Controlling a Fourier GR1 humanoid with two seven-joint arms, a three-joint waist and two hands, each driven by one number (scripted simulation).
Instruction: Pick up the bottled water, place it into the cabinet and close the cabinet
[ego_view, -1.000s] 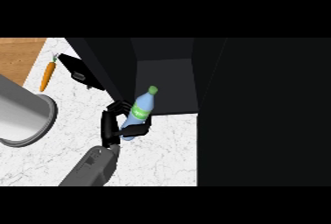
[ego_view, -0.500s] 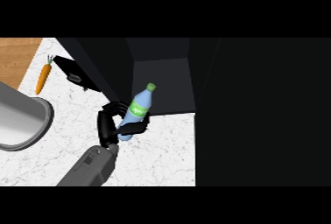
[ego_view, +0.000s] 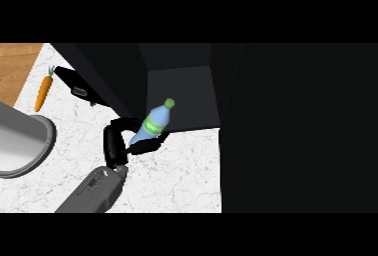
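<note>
The robot hand (ego_view: 112, 142), fingers clamped round the lower part of the bottled water (ego_view: 151, 124), held it tilted, cap toward the open cabinet (ego_view: 184, 95). Gripped that low, the bottle could probably have pivoted or clipped the cabinet's front edge going in. The carrot (ego_view: 43, 95) was tapered, the pot (ego_view: 50, 137) round grey metal, the tabletop (ego_view: 177, 170) white-marbled, the bottle smooth blue plastic, the cabinet matte black.

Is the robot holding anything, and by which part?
The left hand holds the bottled water by its lower end, below the green label.
</note>
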